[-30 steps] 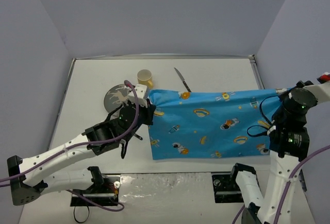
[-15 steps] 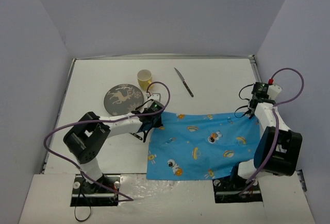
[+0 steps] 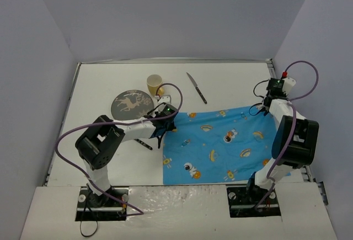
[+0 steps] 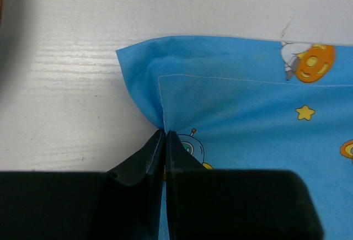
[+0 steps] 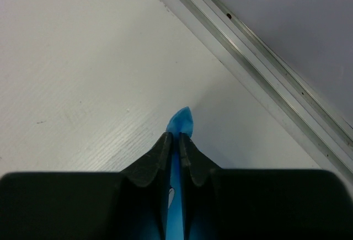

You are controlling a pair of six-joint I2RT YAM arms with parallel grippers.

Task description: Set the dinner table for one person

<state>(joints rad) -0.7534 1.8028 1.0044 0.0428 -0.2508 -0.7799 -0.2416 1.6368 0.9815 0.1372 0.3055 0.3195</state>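
Note:
The blue cartoon-print placemat (image 3: 226,146) lies spread on the white dinner table (image 3: 99,85), right of centre and reaching its near edge. My left gripper (image 3: 164,121) is shut on the placemat's far-left corner; in the left wrist view the jaws (image 4: 164,134) pinch the cloth (image 4: 231,102) just behind a puckered corner. My right gripper (image 3: 269,105) is shut on the far-right corner; in the right wrist view a small blue tip (image 5: 181,121) pokes out beyond the closed jaws (image 5: 177,136), low over the table (image 5: 83,58).
A dark plate with a deer print (image 3: 132,104), a yellow cup (image 3: 155,82) and a knife (image 3: 196,88) lie at the far left and centre. A small dark utensil (image 3: 144,144) lies left of the placemat. The table's metal rim (image 5: 248,47) runs near my right gripper.

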